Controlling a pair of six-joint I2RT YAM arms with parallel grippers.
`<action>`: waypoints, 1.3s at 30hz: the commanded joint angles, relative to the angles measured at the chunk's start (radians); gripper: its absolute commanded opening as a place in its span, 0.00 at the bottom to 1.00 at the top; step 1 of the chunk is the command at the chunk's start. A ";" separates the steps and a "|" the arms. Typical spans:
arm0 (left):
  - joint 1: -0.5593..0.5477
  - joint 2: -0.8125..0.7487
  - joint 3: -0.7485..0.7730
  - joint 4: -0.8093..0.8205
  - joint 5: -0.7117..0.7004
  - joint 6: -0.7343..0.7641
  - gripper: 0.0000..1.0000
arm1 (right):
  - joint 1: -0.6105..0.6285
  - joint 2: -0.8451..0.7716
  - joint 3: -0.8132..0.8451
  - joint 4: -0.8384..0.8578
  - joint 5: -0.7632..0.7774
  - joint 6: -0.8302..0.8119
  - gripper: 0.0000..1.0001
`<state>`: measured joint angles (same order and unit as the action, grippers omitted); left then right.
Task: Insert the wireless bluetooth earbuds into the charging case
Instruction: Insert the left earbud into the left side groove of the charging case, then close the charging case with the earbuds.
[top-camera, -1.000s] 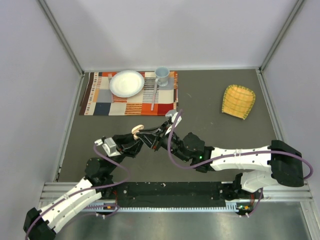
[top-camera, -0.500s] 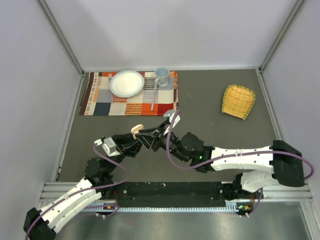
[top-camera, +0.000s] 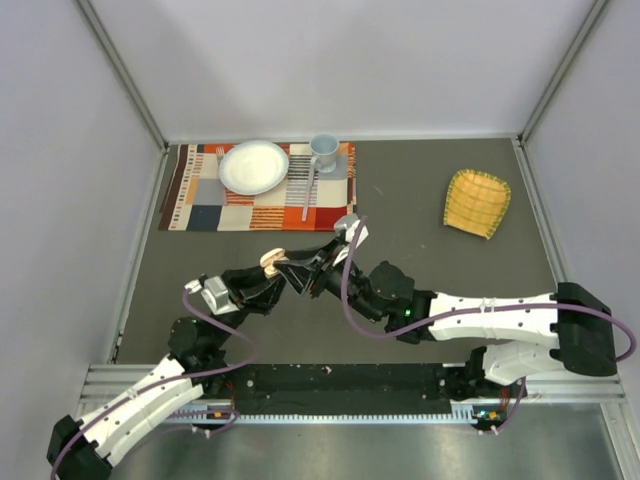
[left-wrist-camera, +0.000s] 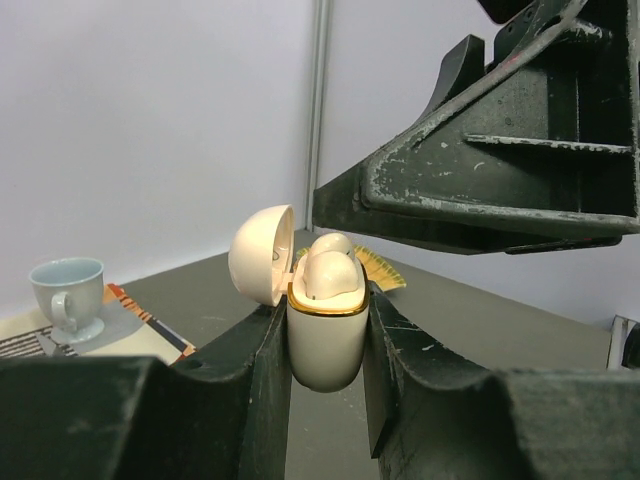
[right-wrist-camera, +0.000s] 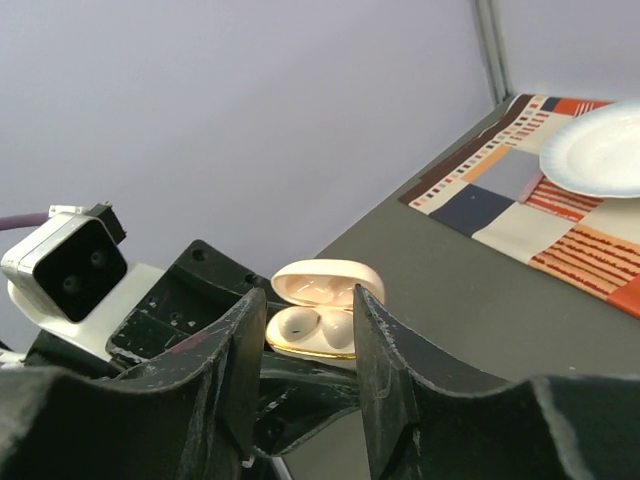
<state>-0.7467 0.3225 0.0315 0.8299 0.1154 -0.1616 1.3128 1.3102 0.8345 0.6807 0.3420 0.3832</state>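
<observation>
A cream charging case (left-wrist-camera: 325, 340) with a gold rim is held upright off the table, my left gripper (left-wrist-camera: 325, 345) shut on its body. Its lid (left-wrist-camera: 262, 253) is hinged open to the left. Two wireless bluetooth earbuds (left-wrist-camera: 328, 270) sit in its wells, and both earbuds (right-wrist-camera: 318, 326) also show in the right wrist view under the raised lid (right-wrist-camera: 322, 281). My right gripper (right-wrist-camera: 308, 335) hovers just by the case (top-camera: 272, 262), open, with nothing between its fingers (left-wrist-camera: 480, 190). From above, the left gripper (top-camera: 287, 270) and right gripper (top-camera: 322, 266) meet mid-table.
A patterned placemat (top-camera: 205, 205) at the back left carries a white plate (top-camera: 253, 166), a pale blue cup (top-camera: 323, 150), a fork and a knife (top-camera: 309, 190). A yellow woven basket (top-camera: 477, 202) lies at the back right. Grey walls enclose the table on three sides.
The right gripper's jaws have spread apart beside the case. The right gripper has drifted slightly.
</observation>
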 joint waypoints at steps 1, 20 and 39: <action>0.000 -0.011 -0.134 0.101 0.010 0.004 0.00 | -0.001 -0.055 0.029 0.017 0.043 -0.046 0.41; 0.000 -0.005 -0.125 0.089 0.018 0.005 0.00 | -0.021 -0.132 0.037 -0.241 0.319 0.032 0.88; 0.000 -0.025 -0.093 0.020 0.116 -0.013 0.00 | -0.395 -0.126 0.284 -0.854 -0.205 0.301 0.99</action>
<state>-0.7467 0.2886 0.0315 0.8417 0.1806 -0.1654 0.9901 1.1835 1.0744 -0.0952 0.3061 0.5789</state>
